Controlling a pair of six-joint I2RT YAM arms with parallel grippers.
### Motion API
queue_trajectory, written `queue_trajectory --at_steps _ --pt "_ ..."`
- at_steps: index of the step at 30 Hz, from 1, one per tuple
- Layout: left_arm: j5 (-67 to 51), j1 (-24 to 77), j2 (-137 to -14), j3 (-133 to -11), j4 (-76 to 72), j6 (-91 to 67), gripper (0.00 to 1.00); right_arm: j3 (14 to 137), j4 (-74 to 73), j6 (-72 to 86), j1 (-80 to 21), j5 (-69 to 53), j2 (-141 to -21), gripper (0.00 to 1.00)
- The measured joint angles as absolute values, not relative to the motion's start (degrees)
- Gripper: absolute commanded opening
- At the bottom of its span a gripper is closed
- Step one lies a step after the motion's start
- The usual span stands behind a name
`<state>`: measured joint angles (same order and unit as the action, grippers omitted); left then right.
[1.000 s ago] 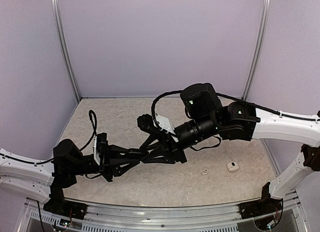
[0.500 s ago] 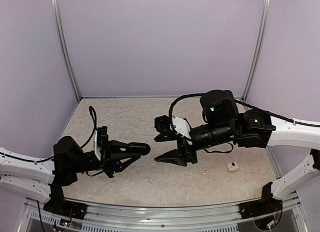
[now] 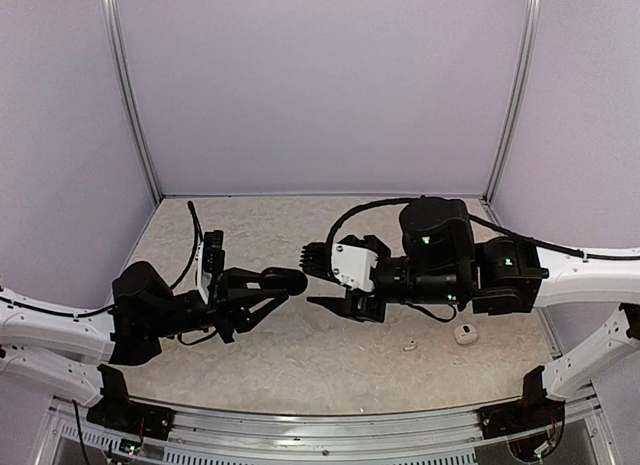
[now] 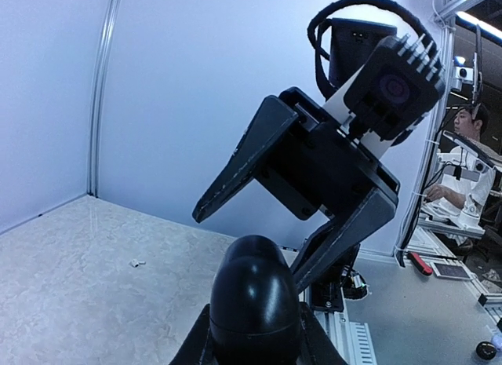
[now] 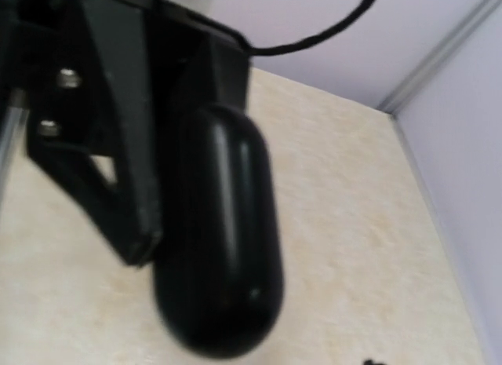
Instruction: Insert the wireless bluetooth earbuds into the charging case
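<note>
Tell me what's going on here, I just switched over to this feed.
The left claw is shut on a black charging case and holds it up off the table. The case looks closed. The right claw is open and empty, facing the case with a gap between them. A white case and one small white earbud lie on the table to the right. Neither claw holds an earbud.

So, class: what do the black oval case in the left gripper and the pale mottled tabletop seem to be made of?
The black oval case: probably moulded plastic, smooth and glossy, with soft highlights running over its rounded shell. The pale mottled tabletop: a stone-look surface, perhaps laminate or marble, with a beige veined pattern and a faint sheen. The look leaves open which it is.
</note>
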<state>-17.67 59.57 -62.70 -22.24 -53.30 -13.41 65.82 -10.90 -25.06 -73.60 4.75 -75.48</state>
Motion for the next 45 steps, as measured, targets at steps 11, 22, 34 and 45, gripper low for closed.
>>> queue_trajectory --at_steps 11,22,34,45 --pt "-15.2 59.5 -65.5 -23.2 -53.9 -21.4 0.0 64.3 -4.7 -31.1 -74.4 9.9 -77.0 0.62" --pt "-14.3 59.5 -66.4 -24.6 -54.0 -24.0 0.0 65.8 -4.6 -32.8 -74.5 10.7 -81.6 0.6" --pt "-12.6 59.8 -66.5 -24.6 -54.0 -25.1 0.02 68.1 -2.8 -35.2 -74.7 13.4 -84.2 0.37" --pt "-8.4 60.1 -64.7 -24.4 -52.3 -24.7 0.62 68.5 -2.1 -35.1 -74.5 15.6 -84.8 0.27"
